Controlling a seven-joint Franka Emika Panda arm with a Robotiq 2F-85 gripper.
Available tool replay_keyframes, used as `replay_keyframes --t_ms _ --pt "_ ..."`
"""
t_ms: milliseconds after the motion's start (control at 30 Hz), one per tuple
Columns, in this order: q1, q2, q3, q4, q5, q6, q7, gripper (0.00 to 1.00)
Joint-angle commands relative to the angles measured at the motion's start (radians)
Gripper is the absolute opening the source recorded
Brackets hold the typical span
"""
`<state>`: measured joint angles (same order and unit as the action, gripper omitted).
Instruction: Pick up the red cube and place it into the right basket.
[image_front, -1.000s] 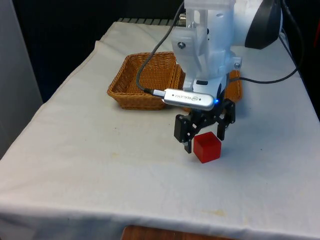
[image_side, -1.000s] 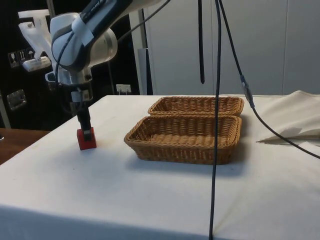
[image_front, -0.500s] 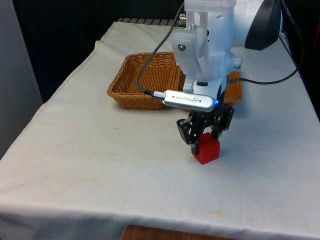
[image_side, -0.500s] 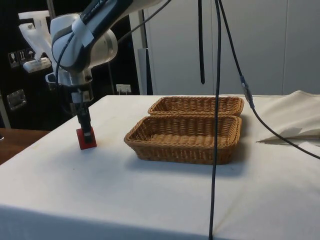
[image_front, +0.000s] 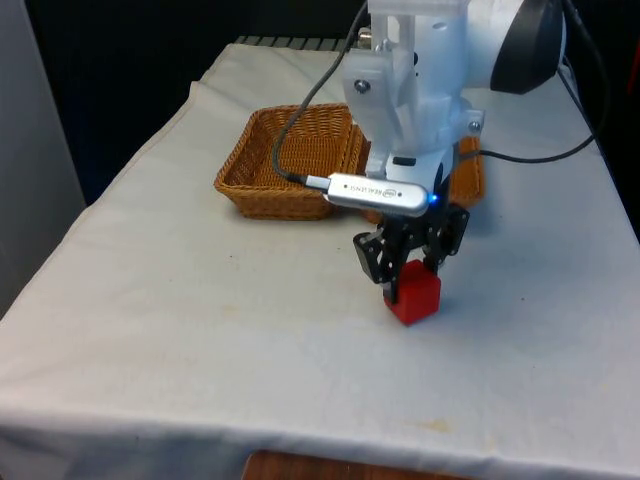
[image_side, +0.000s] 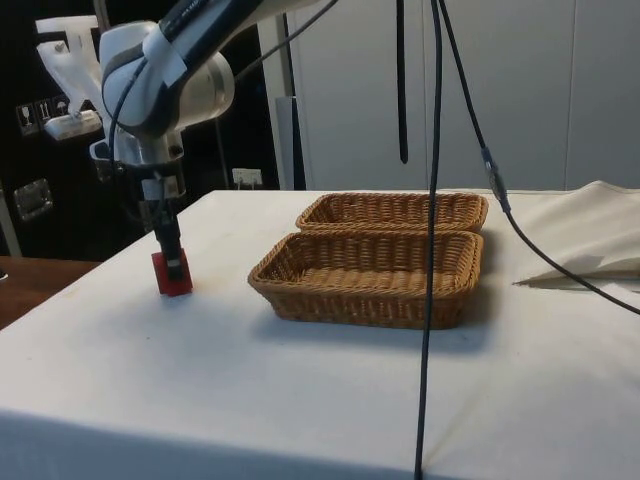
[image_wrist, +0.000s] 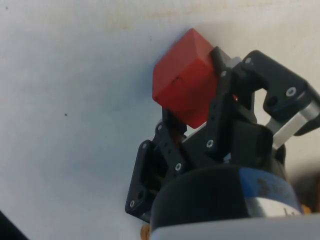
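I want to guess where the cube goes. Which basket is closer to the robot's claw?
The wicker basket nearer the side camera: in the side view it sits closer to the end effector holding the red cube; the other basket lies behind it.

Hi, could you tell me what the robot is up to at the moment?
The arm's gripper has its fingers shut on the red cube, near the front of the cloth-covered table. In the side view the cube looks barely off the cloth, if at all. Two wicker baskets sit side by side farther back; the one on the front view's left looks empty.
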<state>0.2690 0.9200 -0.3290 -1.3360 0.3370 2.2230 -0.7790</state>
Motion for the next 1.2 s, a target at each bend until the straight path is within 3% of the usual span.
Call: replay_keyframes --t_ms 0,200,267,300,433,533,567,633,900,933,967,1167 --pt "0.004 -0.018 -0.003 -0.018 0.0 0.001 0.004 0.02" --pt "0.01 -0.069 -0.006 -0.059 -0.002 -0.013 0.031 0.02" --pt "0.005 -0.063 0.0 -0.053 0.0 -0.015 0.025 0.02" --pt "0.011 -0.083 -0.006 -0.069 -0.002 -0.017 0.039 0.02" --pt "0.013 -0.113 -0.008 -0.089 -0.003 -0.028 0.062 0.02" --pt "0.014 -0.128 -0.009 -0.097 -0.003 -0.035 0.076 0.02" --pt "0.008 -0.118 -0.003 -0.087 0.0 -0.036 0.066 0.02" --pt "0.015 -0.137 -0.01 -0.099 -0.003 -0.043 0.085 0.02" --pt "0.018 -0.183 -0.014 -0.119 -0.005 -0.07 0.129 0.02" --pt "0.012 -0.18 -0.007 -0.113 0.0 -0.075 0.125 0.02" --pt "0.018 -0.191 -0.014 -0.123 -0.005 -0.075 0.139 0.02" --pt "0.02 -0.214 -0.016 -0.133 -0.007 -0.087 0.164 0.02"
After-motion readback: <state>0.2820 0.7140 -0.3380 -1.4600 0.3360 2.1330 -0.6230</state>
